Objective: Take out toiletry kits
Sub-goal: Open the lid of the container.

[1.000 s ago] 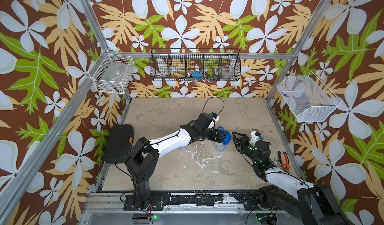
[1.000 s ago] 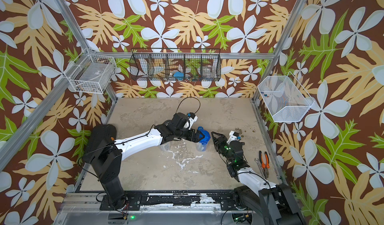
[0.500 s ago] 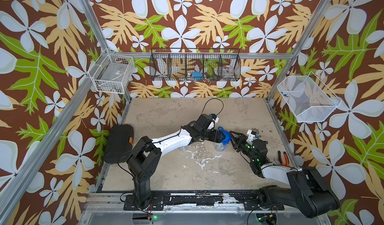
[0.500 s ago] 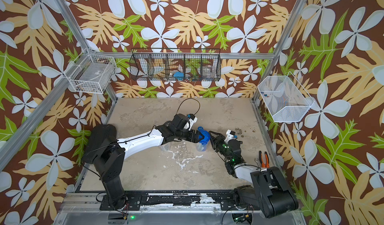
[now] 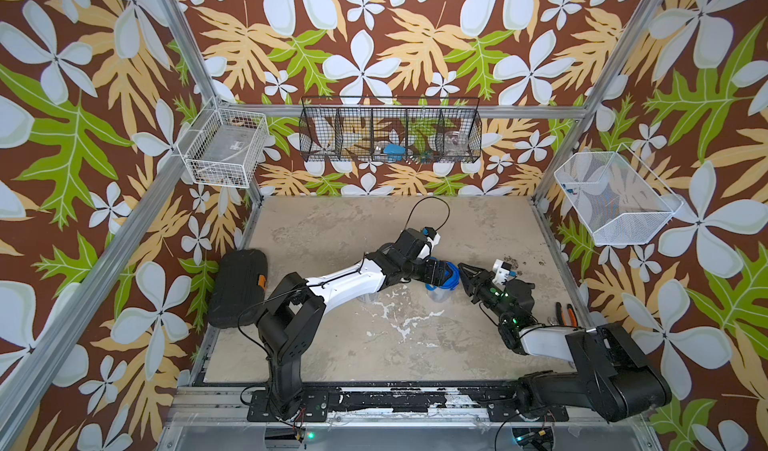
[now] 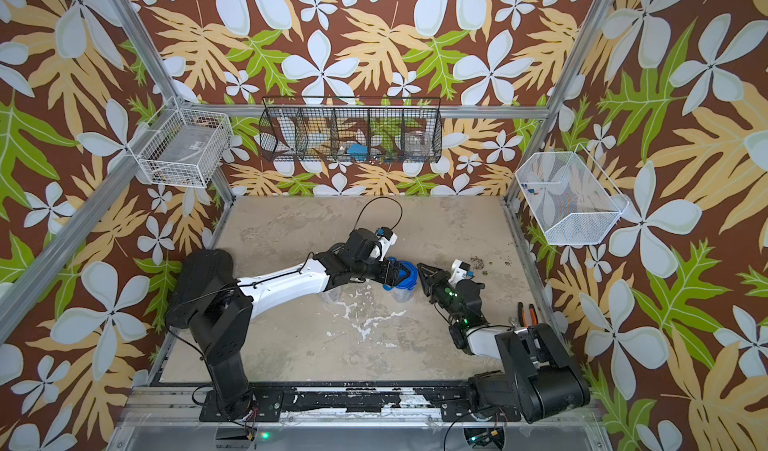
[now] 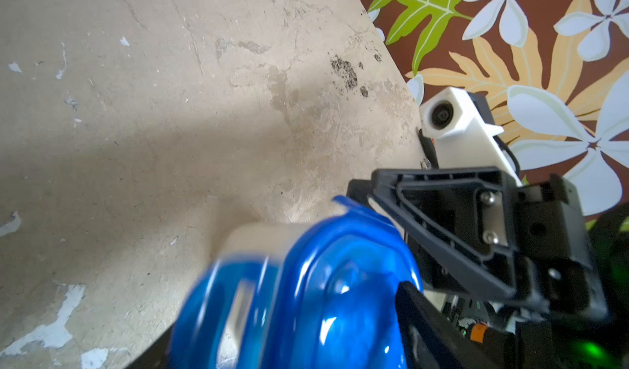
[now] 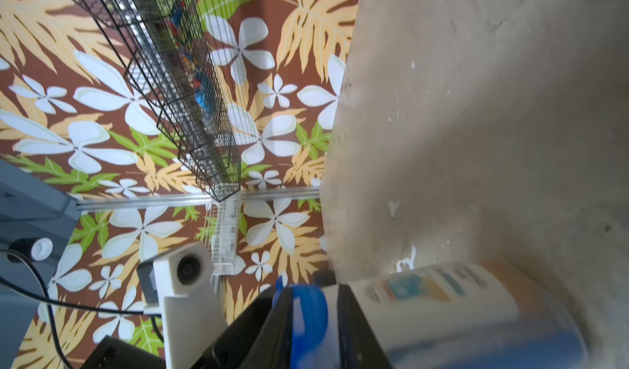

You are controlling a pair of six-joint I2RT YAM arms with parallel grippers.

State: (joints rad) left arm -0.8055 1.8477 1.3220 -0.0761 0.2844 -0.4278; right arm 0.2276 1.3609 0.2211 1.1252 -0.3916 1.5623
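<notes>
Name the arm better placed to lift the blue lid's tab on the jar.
Right: the right gripper has the lid tab between its fingers. The left gripper straddles the blue lid, seemingly steadying the jar.

Bright, even light; wrist views blur near the blue lid (image 7: 323, 282).

Both top views are looking down from 6 o'clock, sharing the whole surface (image 5: 332, 228); both wrist cameras are closely facing the blue lid (image 7: 323, 282).
</notes>
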